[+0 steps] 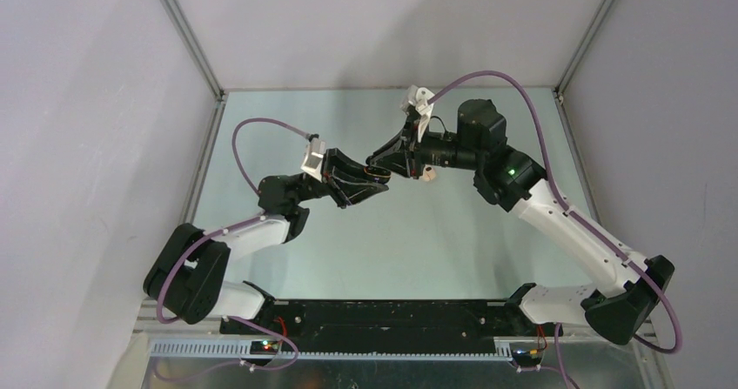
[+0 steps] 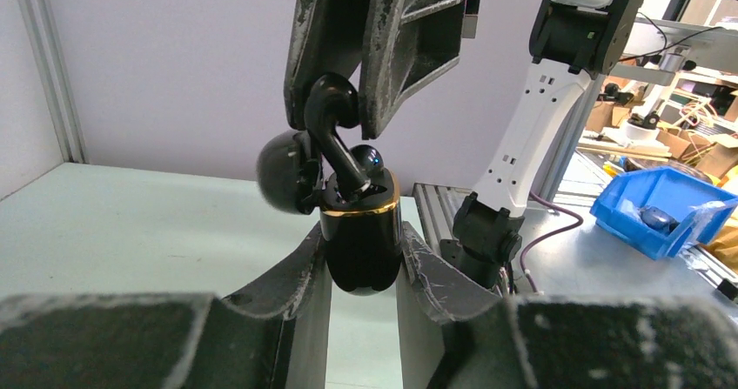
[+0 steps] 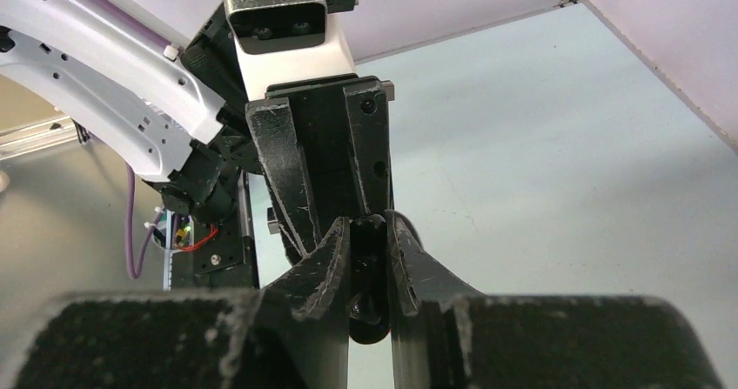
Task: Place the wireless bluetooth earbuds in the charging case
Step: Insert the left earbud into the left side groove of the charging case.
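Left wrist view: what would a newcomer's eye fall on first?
The black, gold-rimmed case, its lid open, sits clamped in the left gripper at centre frame. From above, the right gripper holds a black earbud stem-down at the case's mouth. In the top view the two grippers meet mid-frame.

Black gold-rimmed charging case [image 2: 361, 245], upright, lid open, black earbud [image 2: 334, 121] stem in its mouth

Even soft bright light, faint shadows, near jaws blurred, background perhaps overexposed
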### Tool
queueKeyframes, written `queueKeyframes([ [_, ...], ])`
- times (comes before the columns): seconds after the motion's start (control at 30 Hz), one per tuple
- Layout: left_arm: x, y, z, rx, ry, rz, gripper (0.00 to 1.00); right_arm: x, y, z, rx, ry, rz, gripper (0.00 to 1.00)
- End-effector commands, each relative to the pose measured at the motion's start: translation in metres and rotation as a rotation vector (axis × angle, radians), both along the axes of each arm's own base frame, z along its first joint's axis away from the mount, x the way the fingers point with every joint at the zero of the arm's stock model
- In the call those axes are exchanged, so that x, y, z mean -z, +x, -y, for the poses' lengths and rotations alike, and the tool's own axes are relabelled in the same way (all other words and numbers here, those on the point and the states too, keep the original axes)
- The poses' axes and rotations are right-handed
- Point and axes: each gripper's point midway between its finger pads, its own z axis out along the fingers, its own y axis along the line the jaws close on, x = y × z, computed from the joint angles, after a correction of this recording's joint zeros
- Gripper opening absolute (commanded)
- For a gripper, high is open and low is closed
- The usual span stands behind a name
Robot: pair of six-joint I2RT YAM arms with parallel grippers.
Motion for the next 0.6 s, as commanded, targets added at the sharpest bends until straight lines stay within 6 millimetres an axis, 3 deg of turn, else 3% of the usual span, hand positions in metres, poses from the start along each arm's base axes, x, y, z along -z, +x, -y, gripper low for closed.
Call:
queueKeyframes([
  [0.0, -0.017, -0.007, -0.007, -0.016, -0.048, 0.098, 0.22, -0.017, -0.012, 0.007, -0.019, 0.034, 0.026, 0.2],
  [0.33, -0.021, -0.008, -0.009, -0.017, -0.053, 0.102, 0.22, 0.002, -0.012, -0.005, -0.035, -0.004, 0.018, 0.2],
  [0.57, -0.022, -0.009, -0.01, -0.015, -0.055, 0.107, 0.22, 0.004, -0.008, -0.007, -0.019, -0.007, 0.02, 0.2],
])
